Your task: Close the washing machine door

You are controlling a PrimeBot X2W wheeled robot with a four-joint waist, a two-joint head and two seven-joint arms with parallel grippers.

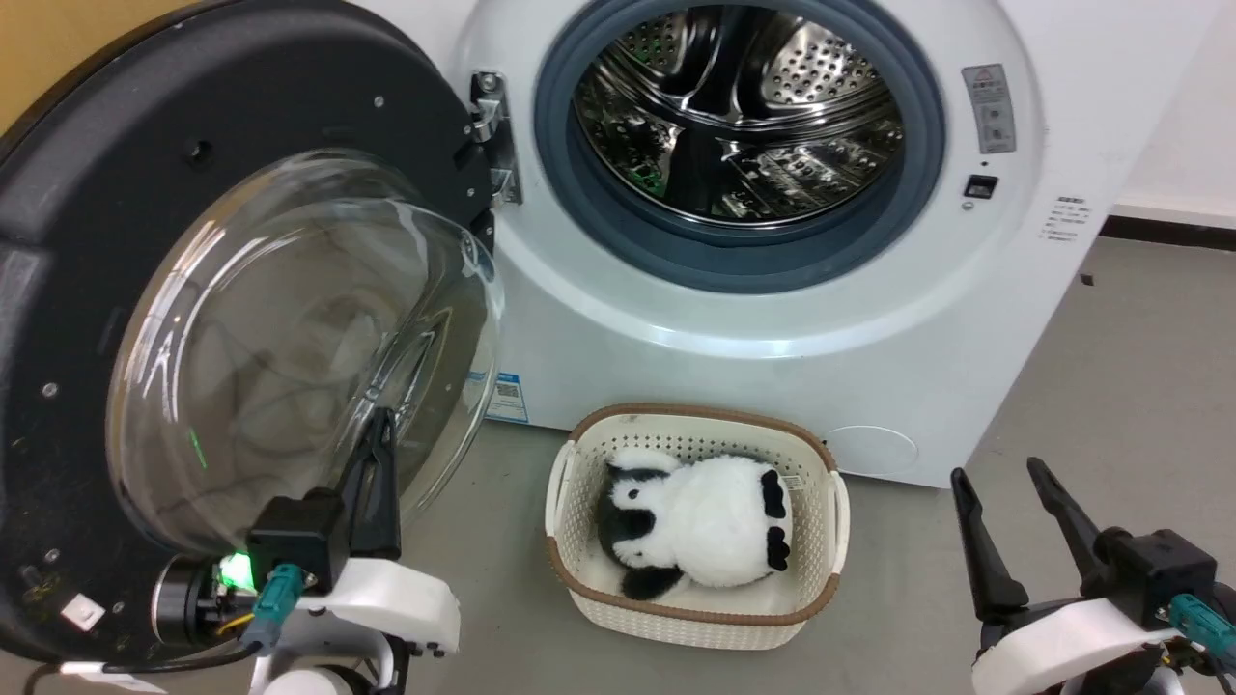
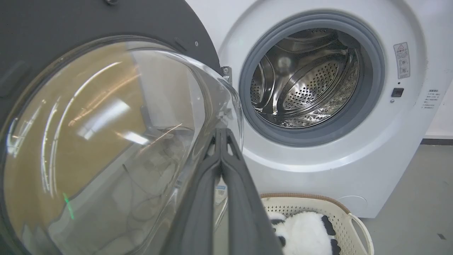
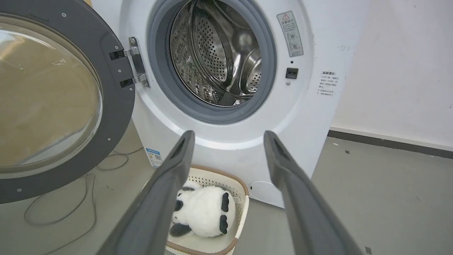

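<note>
The washing machine [image 1: 772, 367] stands with its steel drum [image 1: 734, 106] exposed inside the grey-blue gasket. Its door [image 1: 241, 125], a black disc with a bulging glass bowl [image 1: 290, 338], is swung wide open to the left on a metal hinge [image 1: 492, 135]. My left gripper [image 1: 381, 430] is shut with nothing in it, its fingers lying along the bowl's lower right side. In the left wrist view the left gripper [image 2: 221, 131] points past the bowl's edge [image 2: 233, 95]; contact cannot be told. My right gripper [image 1: 995, 470] hangs open at the lower right, away from the door [image 3: 120, 92].
A white basket [image 1: 695, 417] with a brown rim sits on the floor in front of the machine, holding a black-and-white plush panda [image 1: 715, 521]. A cable [image 3: 70, 209] lies on the grey floor under the door. A wall with a dark skirting [image 3: 389, 143] stands to the right.
</note>
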